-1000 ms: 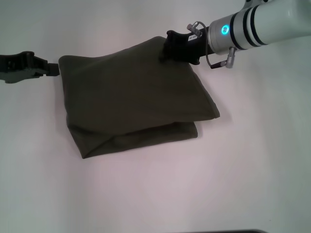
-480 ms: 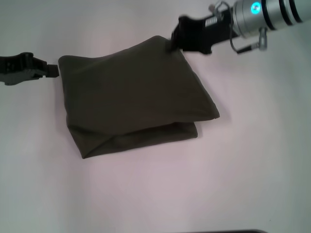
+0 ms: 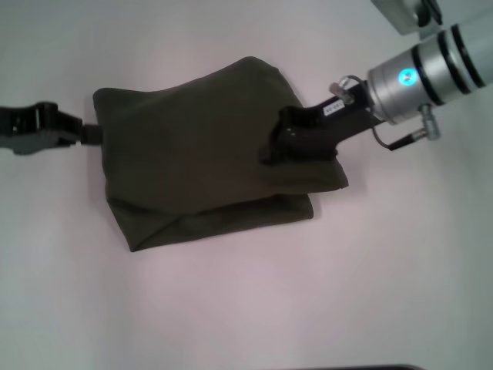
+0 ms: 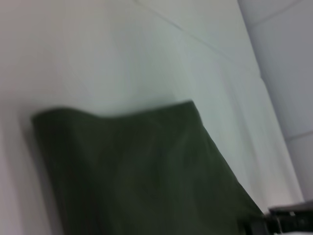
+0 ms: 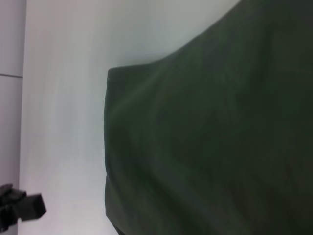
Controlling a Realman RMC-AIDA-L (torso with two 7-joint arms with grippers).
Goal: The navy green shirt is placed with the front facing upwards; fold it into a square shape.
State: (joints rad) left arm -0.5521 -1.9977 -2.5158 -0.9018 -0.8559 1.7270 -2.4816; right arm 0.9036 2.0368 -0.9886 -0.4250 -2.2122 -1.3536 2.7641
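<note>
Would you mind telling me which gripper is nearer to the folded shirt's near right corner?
The right. The right gripper sits over the olive green shirt just beside that corner, while the left gripper is at the shirt's far left edge, across the fabric.

Plain white table surface (image 3: 231,308) under soft, even light; faint seam lines (image 4: 195,41) across pale panels beyond its far edge.
</note>
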